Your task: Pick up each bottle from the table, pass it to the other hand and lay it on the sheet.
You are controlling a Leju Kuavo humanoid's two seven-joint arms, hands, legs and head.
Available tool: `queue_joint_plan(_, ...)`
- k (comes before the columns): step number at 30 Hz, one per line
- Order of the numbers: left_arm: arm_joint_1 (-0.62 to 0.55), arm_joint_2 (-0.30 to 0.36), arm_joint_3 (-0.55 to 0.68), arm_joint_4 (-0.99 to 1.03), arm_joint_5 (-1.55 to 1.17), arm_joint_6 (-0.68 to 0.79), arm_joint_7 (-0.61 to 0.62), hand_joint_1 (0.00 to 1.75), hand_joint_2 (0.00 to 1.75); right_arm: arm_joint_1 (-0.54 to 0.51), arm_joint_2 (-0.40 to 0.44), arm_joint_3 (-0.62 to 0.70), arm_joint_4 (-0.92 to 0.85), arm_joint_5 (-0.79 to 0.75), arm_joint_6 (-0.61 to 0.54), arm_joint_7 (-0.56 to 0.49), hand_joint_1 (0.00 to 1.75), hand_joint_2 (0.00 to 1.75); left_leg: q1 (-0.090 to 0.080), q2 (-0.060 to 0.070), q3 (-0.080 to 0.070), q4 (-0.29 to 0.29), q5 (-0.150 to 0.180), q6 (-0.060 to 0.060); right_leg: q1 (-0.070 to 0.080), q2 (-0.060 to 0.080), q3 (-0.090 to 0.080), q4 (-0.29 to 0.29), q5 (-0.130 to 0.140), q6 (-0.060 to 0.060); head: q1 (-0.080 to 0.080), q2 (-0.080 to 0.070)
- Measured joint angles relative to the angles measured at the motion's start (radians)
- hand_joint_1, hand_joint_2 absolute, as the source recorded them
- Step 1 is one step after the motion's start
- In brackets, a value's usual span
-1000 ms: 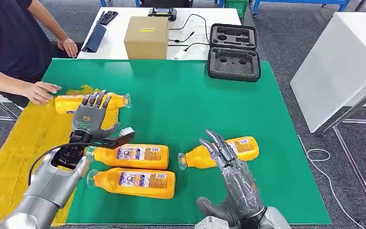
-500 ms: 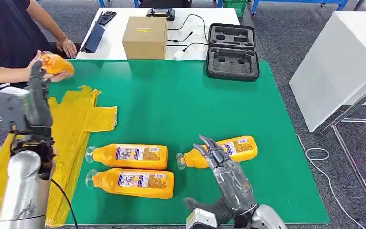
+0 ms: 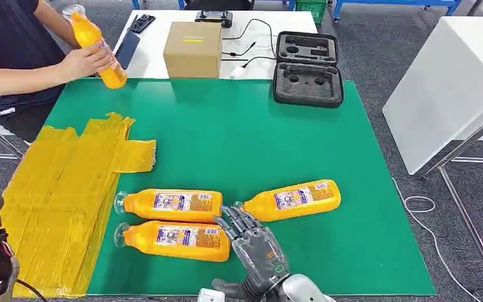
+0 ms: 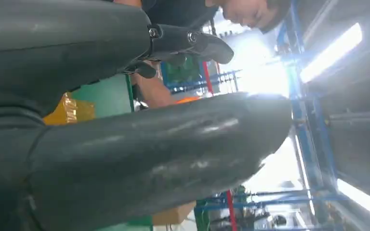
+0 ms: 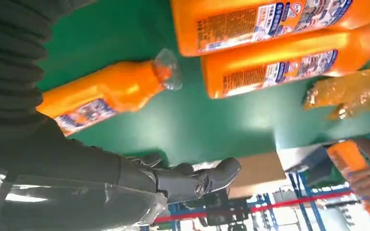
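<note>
From my head the scene is bright and evenly lit; shadows under the bottles on the green table (image 3: 239, 132) are faint and short, so the light falls from overhead; focus holds sharp to the edges, with little glare. Behind my left hand (image 4: 125, 159) ceiling strip lights (image 4: 332, 50) blow out to white; a pale sheen runs along my thumb, which sits close and soft; the background smears. Behind my right hand (image 5: 77, 168) the near cover is dark and blurred; the bottles (image 5: 270, 43) look slightly soft; the far edge washes bright.
</note>
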Motion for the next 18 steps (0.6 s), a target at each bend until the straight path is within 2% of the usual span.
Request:
queue_joint_plan(7,-0.01,0.014,-0.036,0.005,0.031,0.018,0.0,0.0,0.0,-0.073,0.066,0.013,0.169,0.031,0.002,0.083,0.0,1.75,0.0,0.0,0.0,0.0,0.001,-0.001,0.0,0.0,0.0,0.0,0.001,0.0,0.0,0.0)
queue_joint_plan(18,-0.028,0.025,-0.073,0.02,0.05,0.027,0.002,0.0,0.0,-0.116,0.117,0.011,0.314,0.029,-0.022,0.102,0.0,1.75,0.0,0.0,0.0,0.0,0.001,-0.001,0.0,0.0,0.0,0.0,0.0,0.0,0.0,0.0)
